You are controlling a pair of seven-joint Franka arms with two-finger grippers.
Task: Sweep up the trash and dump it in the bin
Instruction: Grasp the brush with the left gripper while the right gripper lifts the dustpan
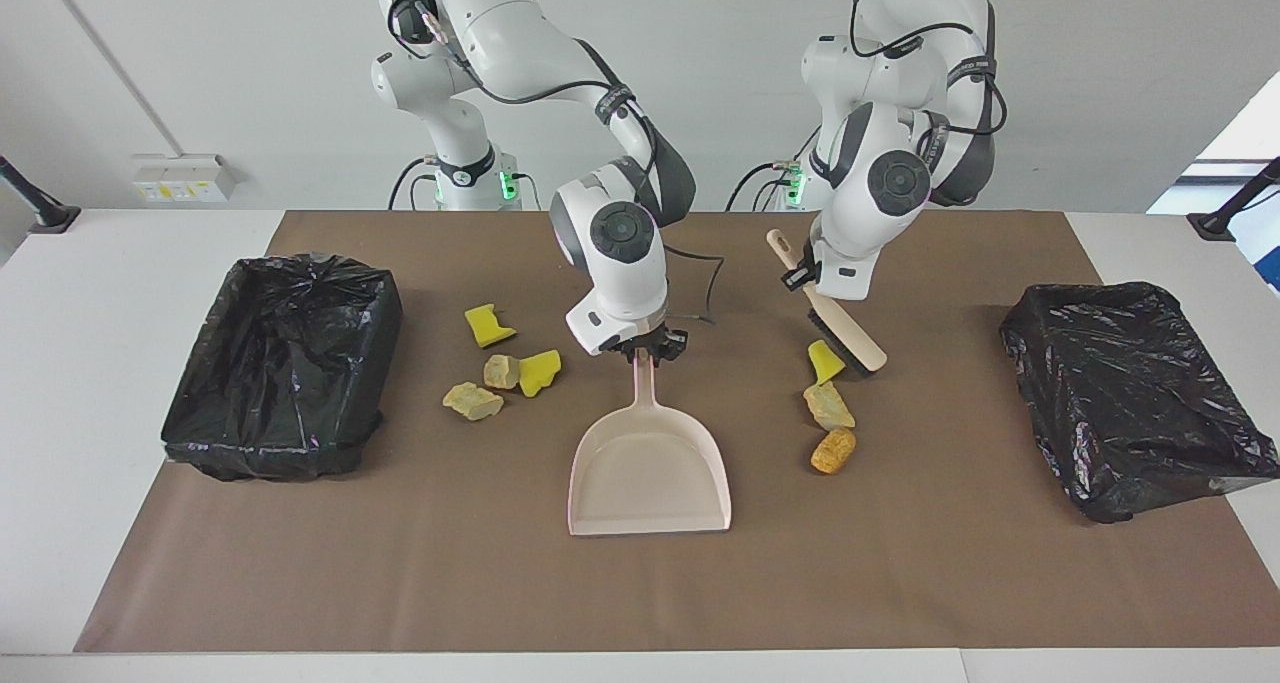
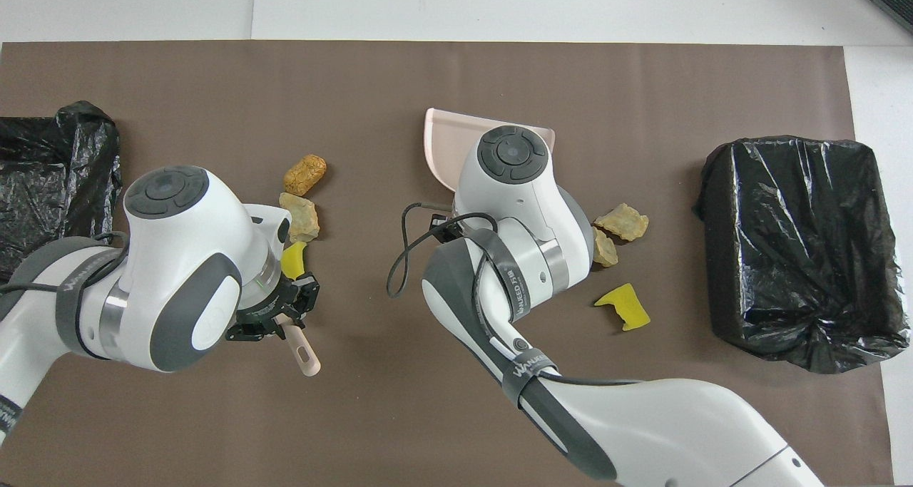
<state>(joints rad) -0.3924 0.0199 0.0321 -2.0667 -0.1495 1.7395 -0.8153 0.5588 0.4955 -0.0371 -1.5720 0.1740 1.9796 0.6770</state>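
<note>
The left gripper point(image 1: 812, 285) is clamped on the brush point(image 1: 838, 325), whose bristle end is beside a yellow scrap point(image 1: 825, 361); just past it lie a tan chunk point(image 1: 829, 405) and an orange lump point(image 1: 833, 450). The right gripper point(image 1: 648, 348) is closing on the dustpan point(image 1: 648, 468) handle. Four more scraps point(image 1: 503, 361) sit beside it, toward a black-lined bin point(image 1: 283, 363). "WANJEED" shows on an arm band point(image 2: 529, 365); another bin point(image 1: 1135, 398) sits beside the left gripper.
</note>
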